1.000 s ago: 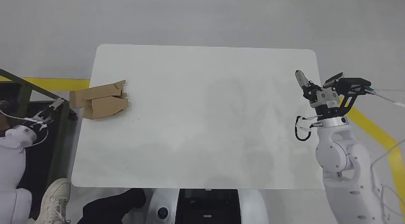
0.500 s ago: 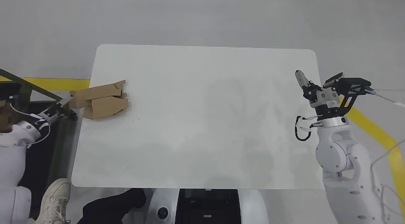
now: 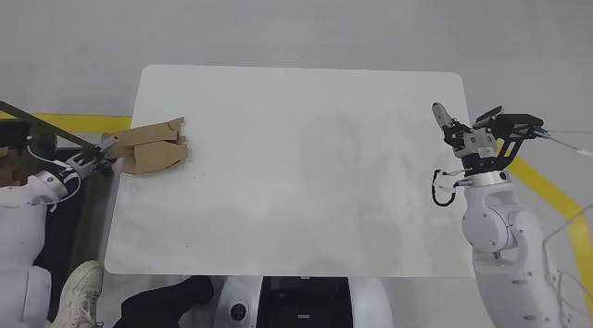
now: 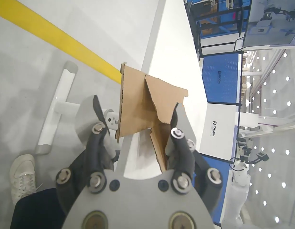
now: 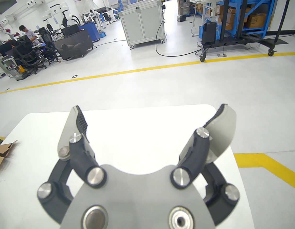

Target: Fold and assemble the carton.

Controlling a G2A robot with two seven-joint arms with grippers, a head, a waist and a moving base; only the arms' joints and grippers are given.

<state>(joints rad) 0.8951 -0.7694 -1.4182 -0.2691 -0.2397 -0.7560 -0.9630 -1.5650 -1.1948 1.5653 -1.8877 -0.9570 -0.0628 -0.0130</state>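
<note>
At the table's far left edge, just off the white top, the L gripper [image 3: 90,160] sits beside the carton [image 3: 150,146], pointing in at it. L wrist cam: L gripper [image 4: 136,115] has its fingers [image 4: 99,111] spread wide, one each side of the carton [image 4: 147,106] end. The brown flap sticking out past the table [image 4: 176,55] edge lies in the gap btw them. One pad is just beside the flap's ragged edge, can't tell if touching. The other pad is apart from the cardboard, so the jaws aren't pressed on it.

Carton is a flattish, part-folded brown piece w/ loose flaps. It lies on the left side of the table [image 3: 306,170], one end overhanging the edge toward the L gripper. From the R wrist cam the carton [image 5: 2,152] shows at the far side of the table [image 5: 142,129], its flaps slightly lifted.

Well apart from the carton, at the table's right edge, the R gripper [image 3: 466,117] hangs over the top w/ fingers spread. R wrist cam agrees: R gripper [image 5: 150,120] is splayed wide, ribbed pads [image 5: 79,121] facing each other above the white top.
</note>
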